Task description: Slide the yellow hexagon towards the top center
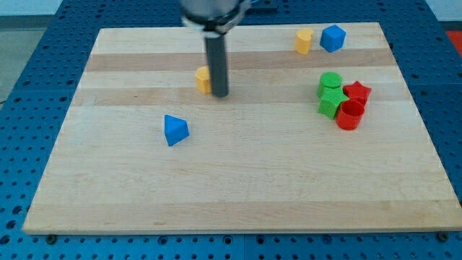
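Pale wood board (pixel 238 188) on a blue table full of little holes (pixel 29 43). Blue triangle block (pixel 175 130) lying alone on the view's left side of the board, well apart from all the rest. A bit up and to the right, the yellow hexagon (pixel 203 79), partly hidden behind the dark rod (pixel 216 65). Sitting above the middle of the board, left of center, not at the top edge. My tip (pixel 220 94) down on the board, touching or just beside the right side of the yellow hexagon; too close to tell which. No claw or jaws here, only a plain rod end, so nothing grabbed and nothing let go. Further right, near the top edge, a second yellow block (pixel 304 40), shape hard to make out, just beside a blue block (pixel 333 37) with many flat sides. Lower down on the view's right, four blocks packed tight together: a green round block (pixel 330 83) on top, a green star-like block (pixel 331 102) under it, a red star (pixel 357 92) to the right, and a red round block (pixel 350 115) at the bottom of the bunch.
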### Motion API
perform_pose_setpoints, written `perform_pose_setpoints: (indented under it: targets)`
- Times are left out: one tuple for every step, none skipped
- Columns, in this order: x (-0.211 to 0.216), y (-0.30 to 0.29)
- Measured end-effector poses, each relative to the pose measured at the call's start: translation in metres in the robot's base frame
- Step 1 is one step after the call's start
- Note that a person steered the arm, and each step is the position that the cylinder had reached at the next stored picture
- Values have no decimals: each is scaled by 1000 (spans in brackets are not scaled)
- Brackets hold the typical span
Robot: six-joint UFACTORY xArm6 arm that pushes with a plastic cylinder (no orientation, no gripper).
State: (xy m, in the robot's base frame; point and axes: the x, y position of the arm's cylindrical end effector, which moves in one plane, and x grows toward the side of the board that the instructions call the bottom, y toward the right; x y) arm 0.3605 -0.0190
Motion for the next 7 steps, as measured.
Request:
perform_pose_setpoints:
  targets:
    - [-13,-1]
    - [-12,4]
    - [-12,4]
    - [-12,4]
    - [-12,4]
    - [-12,4]
    - [-12,4]
